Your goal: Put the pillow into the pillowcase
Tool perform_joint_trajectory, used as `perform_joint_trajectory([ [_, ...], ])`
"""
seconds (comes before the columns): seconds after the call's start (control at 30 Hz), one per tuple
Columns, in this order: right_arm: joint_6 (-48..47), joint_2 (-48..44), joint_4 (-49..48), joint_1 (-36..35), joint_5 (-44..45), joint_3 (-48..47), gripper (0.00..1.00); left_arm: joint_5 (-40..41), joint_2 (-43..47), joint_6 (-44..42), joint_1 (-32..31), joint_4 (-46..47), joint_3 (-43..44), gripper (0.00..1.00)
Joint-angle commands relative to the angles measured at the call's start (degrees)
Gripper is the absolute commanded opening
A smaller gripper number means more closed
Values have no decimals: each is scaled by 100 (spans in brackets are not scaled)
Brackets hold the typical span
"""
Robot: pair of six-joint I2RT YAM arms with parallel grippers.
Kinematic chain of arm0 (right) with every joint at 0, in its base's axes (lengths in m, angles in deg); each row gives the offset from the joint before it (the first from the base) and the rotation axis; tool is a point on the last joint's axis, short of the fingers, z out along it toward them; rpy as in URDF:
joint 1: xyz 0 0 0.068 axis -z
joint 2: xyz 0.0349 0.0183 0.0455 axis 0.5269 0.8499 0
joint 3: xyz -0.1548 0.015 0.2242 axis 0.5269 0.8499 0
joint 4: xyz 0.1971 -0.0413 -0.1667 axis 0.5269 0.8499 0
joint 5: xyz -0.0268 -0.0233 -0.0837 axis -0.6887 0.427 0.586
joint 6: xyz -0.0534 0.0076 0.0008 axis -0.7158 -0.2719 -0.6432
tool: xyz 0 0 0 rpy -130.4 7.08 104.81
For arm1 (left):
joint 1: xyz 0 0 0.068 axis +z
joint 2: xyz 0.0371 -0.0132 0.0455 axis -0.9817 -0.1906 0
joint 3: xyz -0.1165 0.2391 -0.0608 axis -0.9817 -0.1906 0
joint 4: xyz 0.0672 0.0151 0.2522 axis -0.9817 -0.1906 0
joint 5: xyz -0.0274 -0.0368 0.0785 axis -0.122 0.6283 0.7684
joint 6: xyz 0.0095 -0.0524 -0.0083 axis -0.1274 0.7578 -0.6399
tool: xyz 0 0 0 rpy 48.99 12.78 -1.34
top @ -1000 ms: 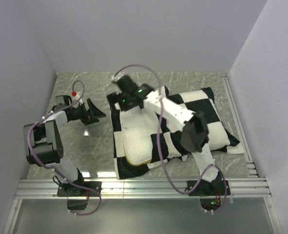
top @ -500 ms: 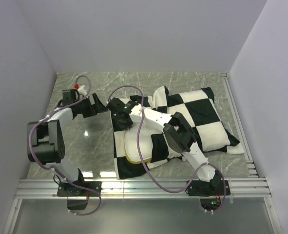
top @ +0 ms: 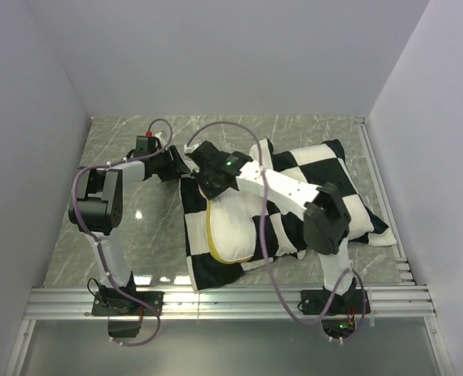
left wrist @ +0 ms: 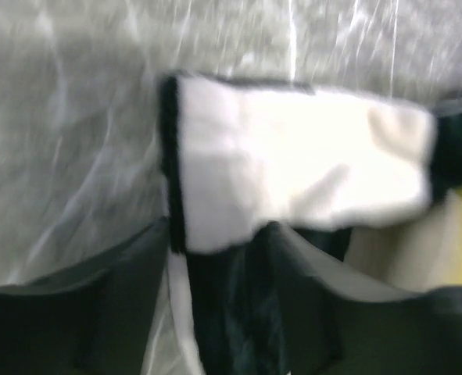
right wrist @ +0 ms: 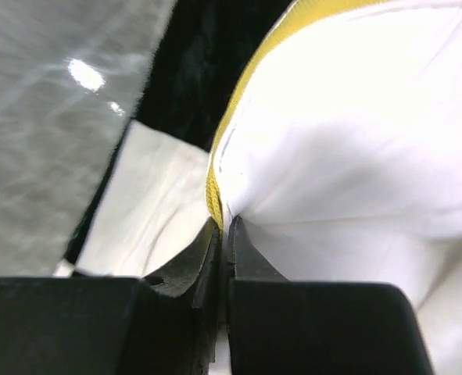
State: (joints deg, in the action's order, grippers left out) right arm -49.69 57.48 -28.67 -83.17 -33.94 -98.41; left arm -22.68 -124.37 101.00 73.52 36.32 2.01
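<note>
The black-and-white checkered pillowcase point(top: 325, 184) lies spread across the table's middle and right. The cream-white pillow point(top: 233, 227) rests on its left part, with the yellow band point(top: 210, 235) along its left edge. My right gripper point(top: 207, 174) reaches over to the pillow's far left corner. In the right wrist view it point(right wrist: 224, 223) is shut on the pillow point(right wrist: 348, 117) at the yellow band. My left gripper point(top: 178, 166) is at the pillowcase's far left corner. Its jaws point(left wrist: 219, 226) stand apart, and a fold of the pillowcase point(left wrist: 293, 172) lies between them.
The grey marble tabletop point(top: 121, 235) shows bare left of the pillowcase. White walls close in the left, back and right. An aluminium rail point(top: 231, 301) runs along the near edge. Purple cables point(top: 266, 258) loop over the pillow and the arms.
My right gripper has shut on the pillow's yellow-banded edge. The left arm has swung right to the pillowcase's corner and its jaws have narrowed. The pillow's yellow band now lies along its left side.
</note>
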Motion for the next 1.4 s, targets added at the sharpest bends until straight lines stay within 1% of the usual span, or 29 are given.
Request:
perform_joint_trajectory([
  [0.0,-97,-713,91,84,104,100,0,305,-619,80,-180,-531,220,55],
  [0.03,-88,-774,31,92,113,180,0,296,-655,36,-188,-627,272,47],
  [0.1,-80,-915,-31,154,60,416,0,208,-690,-43,-188,-715,334,39],
  [0.17,-88,-1038,-119,180,8,584,0,129,-673,-183,-180,-916,378,17],
  [0.2,-132,-1065,-154,189,-1,750,0,86,-629,-245,-180,-1031,405,3],
  [0.23,-158,-1082,-207,215,16,839,0,7,-568,-393,-136,-1119,422,0],
  [0.37,-360,-1118,-470,286,489,1427,0,-450,195,-780,355,-1532,124,0],
  [0.4,-422,-1118,-532,329,578,1507,0,-547,563,-1034,530,-1942,106,0],
  [0.47,-423,-1039,-533,470,684,1517,0,-600,942,-1342,874,-2357,80,0],
  [0.5,-422,-1021,-506,514,702,1499,0,-626,1310,-1492,1119,-2768,71,0],
  [0.53,-440,-995,-480,541,745,1481,0,-653,1487,-1772,1234,-2946,71,0],
  [0.63,-484,-960,-471,593,895,1429,0,-714,1954,-2231,1551,-3579,176,0],
  [0.77,-449,-889,-401,655,851,1314,0,-653,2332,-2486,1692,-3625,36,0],
  [0.8,-414,-880,-357,664,808,1271,0,-723,2333,-2521,1727,-3555,-34,0],
  [0.83,-396,-915,-322,681,564,1227,0,-915,2298,-2609,1719,-3450,-113,0],
  [0.87,-352,-968,-356,708,431,1235,0,-1517,2211,-2670,1701,-3353,-166,9],
  [0.9,-343,-1038,-400,725,325,1235,0,-1680,2210,-2567,1640,-3170,-262,51],
  [0.93,-343,-1143,-409,725,211,1218,0,-1812,2236,-2452,1631,-2907,-559,65],
  [0.97,-335,-1170,-383,725,53,1165,0,-2100,2323,-2295,1613,-2121,-736,86],
  [1.0,-317,-1205,-331,717,-18,1121,0,-2329,2333,-1945,1596,-1748,-886,99],
  [1.03,-308,-1266,-261,734,-80,1103,0,-2488,2272,-1785,1569,-1361,-1044,99],
  [1.07,-317,-1302,-234,725,-176,1129,0,-2507,2028,-1696,1500,-992,-1002,99],
  [1.1,-334,-1346,-216,734,-221,1164,0,-2673,1843,-1591,1351,-857,-932,99],
  [1.2,-404,-1504,-190,725,-335,1384,0,-2622,1060,-1537,1043,-725,-370,99],
  [1.23,-422,-1583,-207,725,-509,1515,0,-2578,858,-1546,964,-733,-55,99],
  [1.27,-422,-1618,-216,725,-555,1595,0,-2491,500,-1555,876,-733,78,99],
  [1.33,-457,-1723,-260,717,-809,1727,0,-2245,164,-1677,638,-777,473,99],
  [1.37,-466,-1750,-269,725,-854,1840,0,-2253,-169,-1739,585,-812,588,99],
])
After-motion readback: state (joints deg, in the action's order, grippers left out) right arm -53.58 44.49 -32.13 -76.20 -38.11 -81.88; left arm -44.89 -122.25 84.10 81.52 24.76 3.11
